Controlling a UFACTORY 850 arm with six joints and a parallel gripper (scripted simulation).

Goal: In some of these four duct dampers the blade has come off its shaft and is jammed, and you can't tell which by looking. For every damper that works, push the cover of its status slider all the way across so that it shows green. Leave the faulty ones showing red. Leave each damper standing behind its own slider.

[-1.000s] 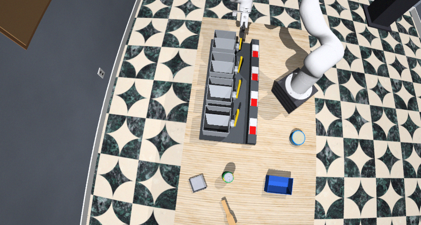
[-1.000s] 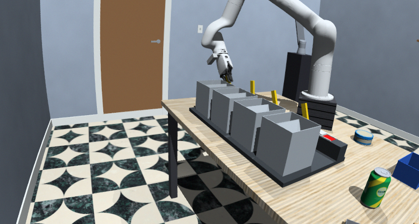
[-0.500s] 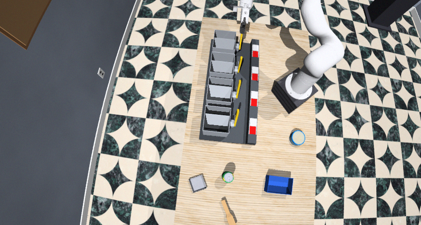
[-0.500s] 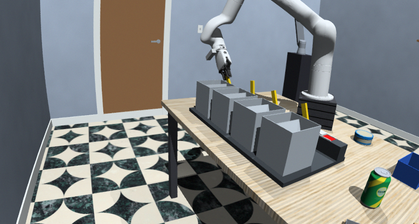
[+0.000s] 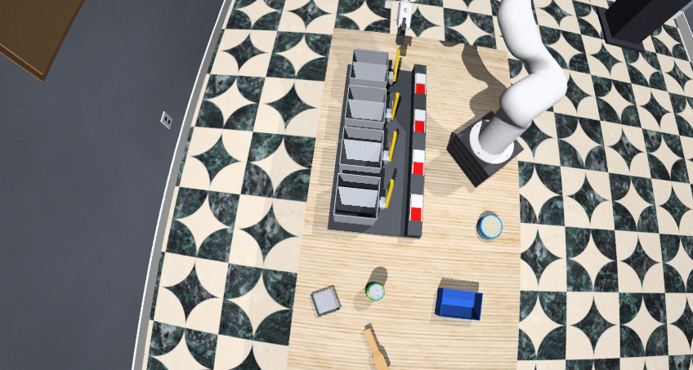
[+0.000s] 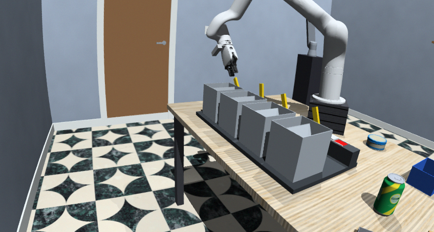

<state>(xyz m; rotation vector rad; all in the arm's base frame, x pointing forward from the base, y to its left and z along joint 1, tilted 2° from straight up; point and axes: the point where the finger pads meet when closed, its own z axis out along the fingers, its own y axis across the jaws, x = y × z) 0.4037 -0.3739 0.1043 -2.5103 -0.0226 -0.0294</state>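
Four grey open-topped dampers stand in a row on a dark tray: the far one, two middle ones, and the near one. Each has a yellow lever beside it, and the far lever also shows in the side view. The slider rail shows red with a white cover at all four places. My gripper hangs just above the far lever's tip, partly open and holding nothing.
The arm's base stands on the table to the right of the rail. Toward the near end lie a blue-rimmed tin, a green can, a blue box, a grey square block and a wooden tool.
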